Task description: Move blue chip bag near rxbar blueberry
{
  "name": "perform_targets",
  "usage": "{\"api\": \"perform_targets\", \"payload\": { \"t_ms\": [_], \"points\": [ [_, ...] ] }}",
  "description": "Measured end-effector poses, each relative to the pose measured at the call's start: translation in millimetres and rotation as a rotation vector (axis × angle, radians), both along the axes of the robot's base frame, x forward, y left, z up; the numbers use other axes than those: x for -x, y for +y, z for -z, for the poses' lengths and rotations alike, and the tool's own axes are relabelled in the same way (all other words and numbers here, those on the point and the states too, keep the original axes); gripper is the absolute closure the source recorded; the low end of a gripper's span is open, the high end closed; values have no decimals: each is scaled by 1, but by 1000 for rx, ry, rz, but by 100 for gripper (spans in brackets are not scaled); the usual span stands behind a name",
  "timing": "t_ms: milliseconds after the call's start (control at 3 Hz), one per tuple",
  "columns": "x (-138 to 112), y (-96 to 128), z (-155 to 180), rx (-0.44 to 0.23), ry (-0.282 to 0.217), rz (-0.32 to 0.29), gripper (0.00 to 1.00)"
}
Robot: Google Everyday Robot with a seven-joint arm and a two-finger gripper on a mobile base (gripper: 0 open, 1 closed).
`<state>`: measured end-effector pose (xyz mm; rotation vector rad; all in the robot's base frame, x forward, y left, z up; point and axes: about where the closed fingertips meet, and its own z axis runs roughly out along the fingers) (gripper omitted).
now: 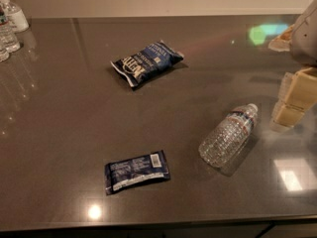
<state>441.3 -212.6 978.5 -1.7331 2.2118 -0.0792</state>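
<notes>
We log the chip bag (147, 62) far back on the tabletop (59, 133), well apart from the rxbar (136, 171) near the front. The end effector (293, 102) is at the right edge; it is open.

The gripper (293, 102) at the right edge is made of pale cream blocks, under a round grey arm (307, 33).

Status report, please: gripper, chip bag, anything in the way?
Gripper at right edge, away from chip bag. Chip bag mid-table, untouched, apart from bar near front. Water bottle on its side at right, off the direct line.
</notes>
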Motion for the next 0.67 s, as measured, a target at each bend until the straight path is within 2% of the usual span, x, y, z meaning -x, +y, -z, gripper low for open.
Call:
{"api": "perform_targets", "payload": {
  "t_ms": [333,667],
  "points": [
    [-13,5,3,-31,11,-26,0],
    [-36,12,13,-80,22,-39,0]
  ]
}}
